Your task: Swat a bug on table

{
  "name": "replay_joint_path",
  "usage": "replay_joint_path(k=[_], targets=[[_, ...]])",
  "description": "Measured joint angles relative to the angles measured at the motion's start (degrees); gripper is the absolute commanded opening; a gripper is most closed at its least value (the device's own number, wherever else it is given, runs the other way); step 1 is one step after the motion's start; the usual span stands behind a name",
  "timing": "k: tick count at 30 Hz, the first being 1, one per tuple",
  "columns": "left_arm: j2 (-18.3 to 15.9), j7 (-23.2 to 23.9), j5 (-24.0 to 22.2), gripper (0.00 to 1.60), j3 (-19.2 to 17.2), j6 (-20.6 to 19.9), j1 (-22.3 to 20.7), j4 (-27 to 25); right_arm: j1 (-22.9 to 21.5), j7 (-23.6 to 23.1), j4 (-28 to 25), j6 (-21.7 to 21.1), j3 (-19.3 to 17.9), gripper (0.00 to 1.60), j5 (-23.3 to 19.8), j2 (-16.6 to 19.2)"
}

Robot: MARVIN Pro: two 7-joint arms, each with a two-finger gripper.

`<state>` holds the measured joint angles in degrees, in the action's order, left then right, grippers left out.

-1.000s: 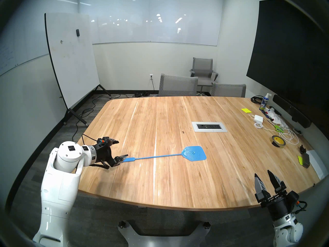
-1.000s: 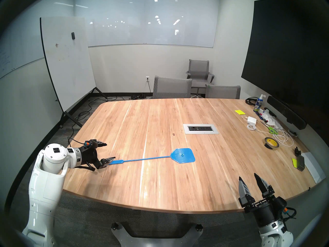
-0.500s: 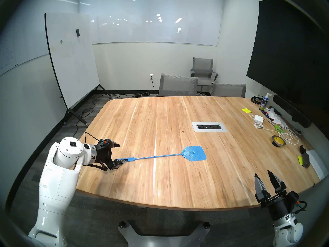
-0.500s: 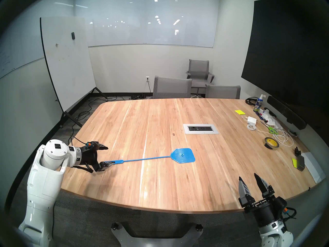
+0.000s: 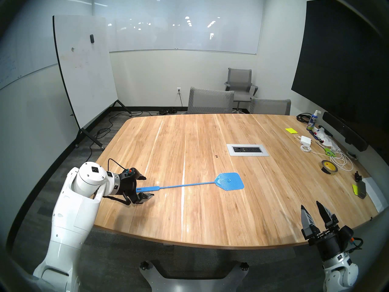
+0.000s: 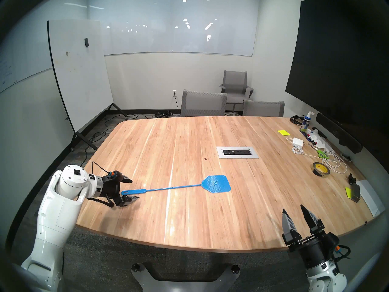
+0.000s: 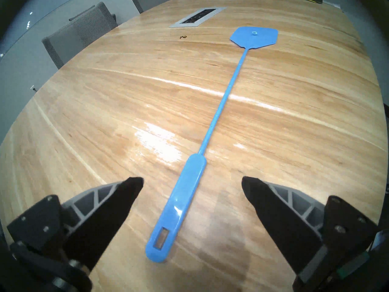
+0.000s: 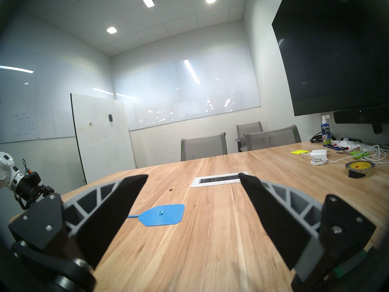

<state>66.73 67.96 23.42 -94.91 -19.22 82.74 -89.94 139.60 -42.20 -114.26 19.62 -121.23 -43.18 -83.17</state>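
Bug (image 5: 216,156) sits on the worktop (image 5: 210,211), just beside the grey outlet panel (image 5: 247,149) and apart from the blue swatter (image 5: 189,184) head. A second ago the left end effector (image 5: 145,186) was off the handle tip; now its wide-open jaws straddle the handle without touching, so closing seems next. The right end effector (image 5: 311,209) hangs open and empty. The bug's legs are too small to make out

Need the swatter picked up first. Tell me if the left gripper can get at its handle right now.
Probably yes. The left gripper is open, its fingers on either side of the blue swatter's handle, which lies flat on the table with nothing between them.
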Motion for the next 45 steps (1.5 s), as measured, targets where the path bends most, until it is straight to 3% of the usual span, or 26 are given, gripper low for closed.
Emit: replay_joint_path(k=[45], targets=[[2.0,-0.5,-0.2,1.60,2.3,2.0,-5.2,9.9,0.0,0.0,0.0,0.0,0.0,1.60,0.0,0.0]])
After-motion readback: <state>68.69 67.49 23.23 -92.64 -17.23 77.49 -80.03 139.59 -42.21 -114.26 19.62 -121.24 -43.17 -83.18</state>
